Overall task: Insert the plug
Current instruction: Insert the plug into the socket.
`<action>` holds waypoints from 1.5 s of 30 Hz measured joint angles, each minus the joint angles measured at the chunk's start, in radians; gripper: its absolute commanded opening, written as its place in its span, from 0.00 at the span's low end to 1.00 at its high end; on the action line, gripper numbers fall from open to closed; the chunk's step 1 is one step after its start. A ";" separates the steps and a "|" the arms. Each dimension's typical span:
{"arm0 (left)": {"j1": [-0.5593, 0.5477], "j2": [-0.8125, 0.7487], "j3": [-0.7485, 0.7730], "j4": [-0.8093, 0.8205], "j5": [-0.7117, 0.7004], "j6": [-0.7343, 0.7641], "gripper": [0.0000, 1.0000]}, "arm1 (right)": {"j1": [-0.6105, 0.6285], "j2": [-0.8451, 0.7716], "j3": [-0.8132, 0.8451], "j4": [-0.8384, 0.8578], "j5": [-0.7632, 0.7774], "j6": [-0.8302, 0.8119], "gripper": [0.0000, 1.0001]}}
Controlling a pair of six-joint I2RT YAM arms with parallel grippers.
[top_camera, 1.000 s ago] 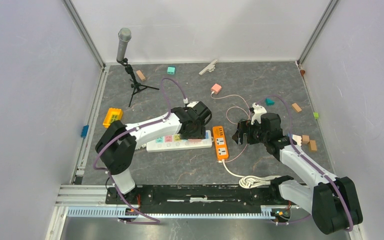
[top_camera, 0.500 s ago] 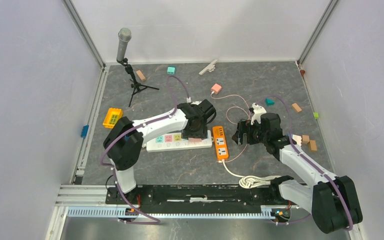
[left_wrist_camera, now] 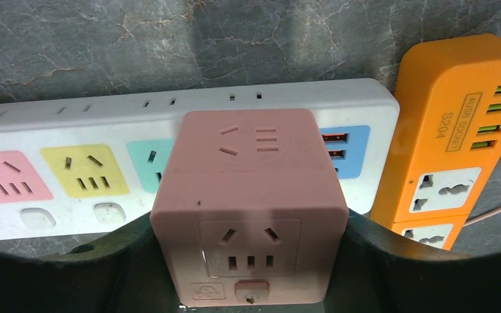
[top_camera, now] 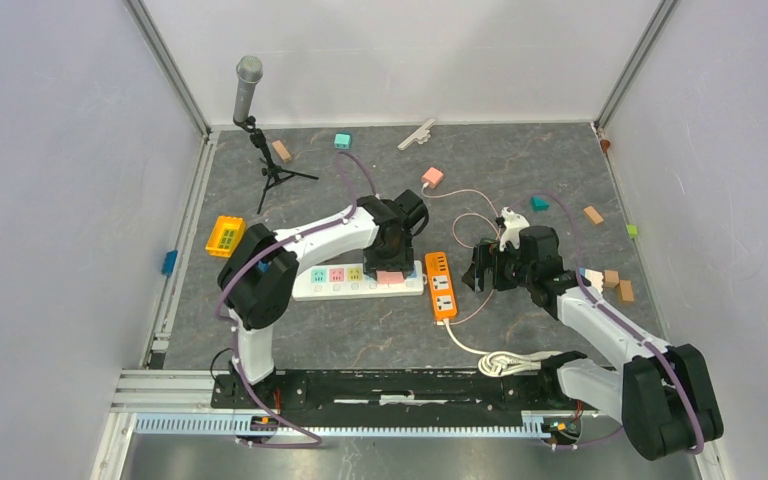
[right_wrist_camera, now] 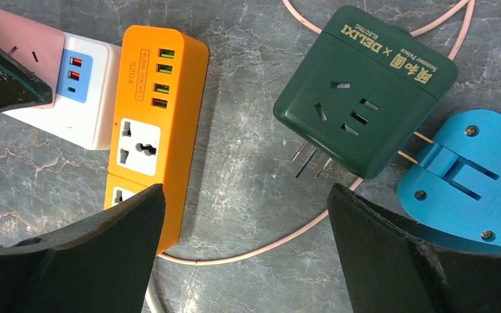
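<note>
My left gripper [left_wrist_camera: 251,267] is shut on a pink cube socket adapter [left_wrist_camera: 251,215], one black finger [left_wrist_camera: 121,267] on each side. The cube sits over the right part of the white power strip [left_wrist_camera: 72,130], covering part of the teal socket next to the blue USB panel. Its pins are hidden. In the top view the pink cube [top_camera: 390,277] is on the white strip [top_camera: 325,288] under my left gripper [top_camera: 392,262]. My right gripper [right_wrist_camera: 244,248] is open and empty above the floor, between the orange power strip [right_wrist_camera: 150,130] and a dark green cube plug [right_wrist_camera: 365,91].
A blue plastic part [right_wrist_camera: 463,169] lies beside the green plug, and a thin pink cable [right_wrist_camera: 254,251] runs under my right gripper. The orange strip [top_camera: 442,285] lies just right of the white one. A microphone stand [top_camera: 260,150] and small blocks are scattered at the back.
My left gripper has hardly moved and still holds the pink cube over the white strip's right end. My right arm has hardly moved.
</note>
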 measured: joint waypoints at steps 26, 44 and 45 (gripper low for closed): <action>0.048 -0.005 0.094 -0.017 -0.009 0.089 0.96 | 0.000 0.015 0.043 -0.032 -0.028 -0.023 0.98; 0.202 -0.416 -0.040 0.003 -0.070 0.227 0.99 | 0.000 0.007 0.064 -0.061 -0.028 -0.039 0.98; 0.222 -0.433 -0.060 0.001 -0.073 0.233 0.99 | 0.000 0.007 0.064 -0.061 -0.028 -0.039 0.98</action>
